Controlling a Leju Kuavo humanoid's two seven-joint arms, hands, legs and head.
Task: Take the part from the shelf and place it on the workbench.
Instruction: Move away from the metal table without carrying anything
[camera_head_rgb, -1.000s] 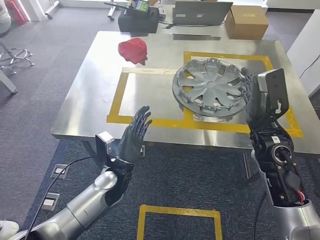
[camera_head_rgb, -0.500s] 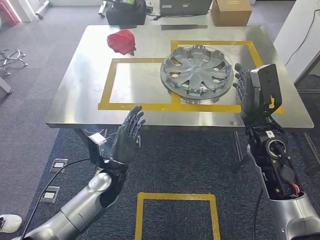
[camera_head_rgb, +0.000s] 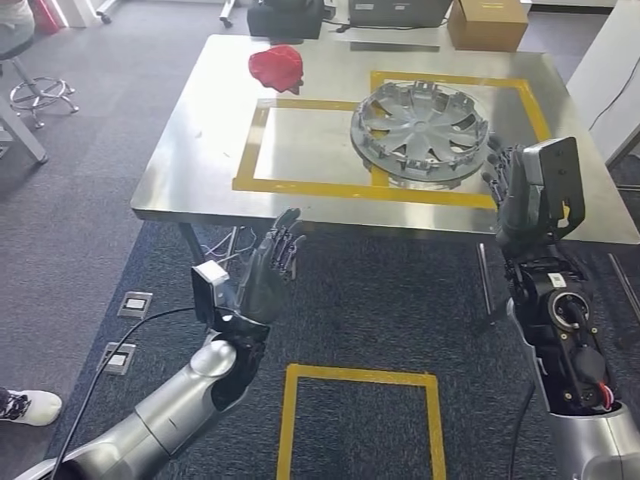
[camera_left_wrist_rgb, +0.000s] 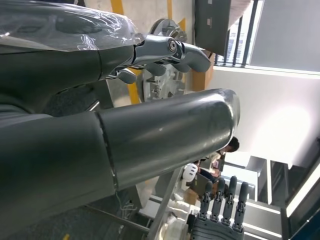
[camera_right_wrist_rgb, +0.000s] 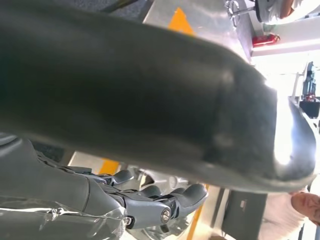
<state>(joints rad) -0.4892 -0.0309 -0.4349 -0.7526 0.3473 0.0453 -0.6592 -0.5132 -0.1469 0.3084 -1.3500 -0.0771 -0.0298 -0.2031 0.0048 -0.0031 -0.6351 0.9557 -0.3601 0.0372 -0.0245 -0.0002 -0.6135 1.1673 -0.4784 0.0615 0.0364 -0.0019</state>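
On the upper half of the head view, the steel workbench takes most of the space, with two rectangles of yellow tape marked on its top. The part, a grey wheel cover, lies flat on the workbench in the upper right of the frame, across the strip of tape where the two rectangles meet. It is round, so it has no long axis to align with.

From how things lie, the placing looks already done. Both hands are free of the wheel cover and stand at the near side of the workbench.

The right hand, at the right of the frame, is raised with its fingers apart and holds nothing. It is just beside the near right rim of the wheel cover, which lies up and to the left of it. I judge this hand clearly the nearer one if the part needs a correction.

The left hand, at the lower centre-left, is also spread wide and empty. It hovers over the dark carpet in front of the table edge, well apart from the wheel cover, which lies up and to the right of it.

A red cloth rests at the upper left part of the workbench.

I can read no brand, label or writing on any of these things.
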